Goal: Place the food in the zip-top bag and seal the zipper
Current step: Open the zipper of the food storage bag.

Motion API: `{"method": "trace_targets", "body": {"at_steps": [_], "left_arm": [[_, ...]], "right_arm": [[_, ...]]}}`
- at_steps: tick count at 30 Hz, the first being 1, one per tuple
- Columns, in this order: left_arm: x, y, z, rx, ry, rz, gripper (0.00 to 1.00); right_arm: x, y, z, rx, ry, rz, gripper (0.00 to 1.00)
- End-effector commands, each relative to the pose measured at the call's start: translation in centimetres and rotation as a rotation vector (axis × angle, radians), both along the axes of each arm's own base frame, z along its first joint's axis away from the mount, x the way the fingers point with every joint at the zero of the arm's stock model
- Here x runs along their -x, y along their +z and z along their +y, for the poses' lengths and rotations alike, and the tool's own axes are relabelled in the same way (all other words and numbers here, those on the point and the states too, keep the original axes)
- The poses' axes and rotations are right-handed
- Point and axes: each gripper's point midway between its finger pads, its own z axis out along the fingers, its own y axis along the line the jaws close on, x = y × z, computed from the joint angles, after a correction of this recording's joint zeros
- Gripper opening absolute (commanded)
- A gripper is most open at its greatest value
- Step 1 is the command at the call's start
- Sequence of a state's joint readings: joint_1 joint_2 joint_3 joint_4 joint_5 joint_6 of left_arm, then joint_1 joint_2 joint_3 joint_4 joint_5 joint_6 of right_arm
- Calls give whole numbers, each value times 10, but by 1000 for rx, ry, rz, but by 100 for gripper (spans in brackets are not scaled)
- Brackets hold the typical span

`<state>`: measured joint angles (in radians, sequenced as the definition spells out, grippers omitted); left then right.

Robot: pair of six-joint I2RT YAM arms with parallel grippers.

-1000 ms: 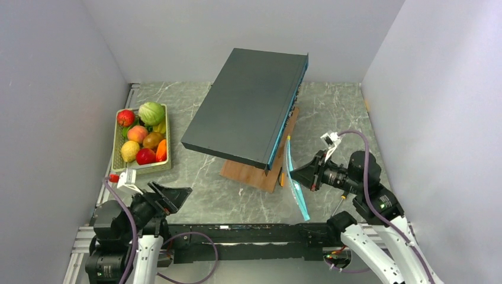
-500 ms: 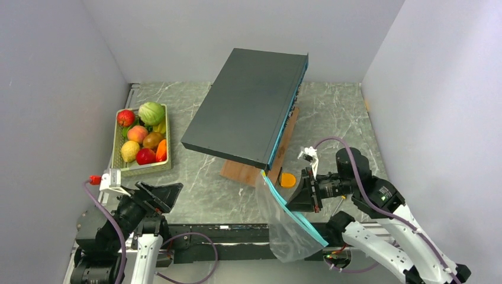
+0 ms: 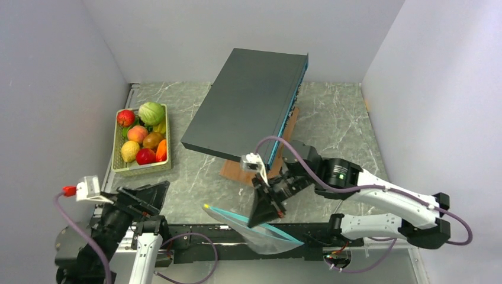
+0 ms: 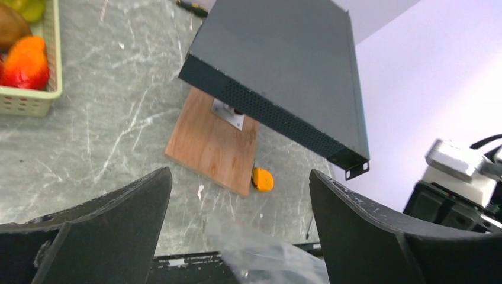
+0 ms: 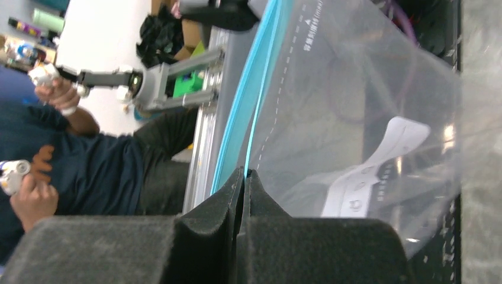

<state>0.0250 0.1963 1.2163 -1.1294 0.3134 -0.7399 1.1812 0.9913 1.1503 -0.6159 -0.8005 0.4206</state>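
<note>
The clear zip-top bag (image 3: 263,236) hangs over the table's near edge, its teal zipper (image 3: 234,214) running along the top. My right gripper (image 3: 259,220) is shut on the bag's mouth edge; in the right wrist view the pads (image 5: 269,207) pinch the zipper (image 5: 256,89) and the bag (image 5: 367,106) spreads beyond. My left gripper (image 3: 155,194) is open and empty at the near left; its view shows the bag (image 4: 266,254) low between the fingers (image 4: 367,231). The food (image 3: 142,139) lies in the basket (image 3: 142,170). An orange piece (image 4: 262,179) lies by the wooden board.
A big dark slab (image 3: 248,103) stands tilted on a wooden board (image 3: 232,171) mid-table, and both show in the left wrist view (image 4: 278,65). The basket corner (image 4: 29,100) shows at that view's upper left. Grey walls enclose the table.
My right gripper has carried the bag left and toward the near edge, from beside the slab to the front centre. My left arm has risen, nearly in place.
</note>
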Motion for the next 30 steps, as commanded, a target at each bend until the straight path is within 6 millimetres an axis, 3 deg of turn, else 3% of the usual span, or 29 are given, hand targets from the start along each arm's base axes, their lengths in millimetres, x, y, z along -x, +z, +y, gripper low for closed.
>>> {"method": "trace_targets", "body": {"at_steps": [1, 2, 5, 9, 13, 20, 21, 25, 30], "left_arm": [[10, 27, 19, -30, 114, -43, 89], [13, 32, 23, -37, 140, -53, 88], [21, 44, 39, -65, 230, -56, 83], [24, 62, 55, -127, 304, -68, 80], [1, 80, 52, -196, 263, -44, 80], [-54, 91, 42, -287, 151, 11, 79], [-61, 92, 40, -295, 133, 13, 79], [-77, 76, 60, -317, 230, 126, 68], [-86, 56, 59, -302, 226, 183, 58]], "right_arm": [[-36, 73, 58, -233, -161, -85, 0], [-46, 89, 71, -258, -197, -103, 0], [-85, 110, 111, -275, -342, -160, 0], [-153, 123, 158, -261, -608, -251, 0], [-196, 116, 196, -258, -738, -327, 0], [-229, 110, 248, -303, -779, -394, 0], [-234, 101, 257, -285, -785, -392, 0], [-242, 96, 264, -263, -829, -358, 0], [-244, 96, 259, -275, -866, -329, 0]]}}
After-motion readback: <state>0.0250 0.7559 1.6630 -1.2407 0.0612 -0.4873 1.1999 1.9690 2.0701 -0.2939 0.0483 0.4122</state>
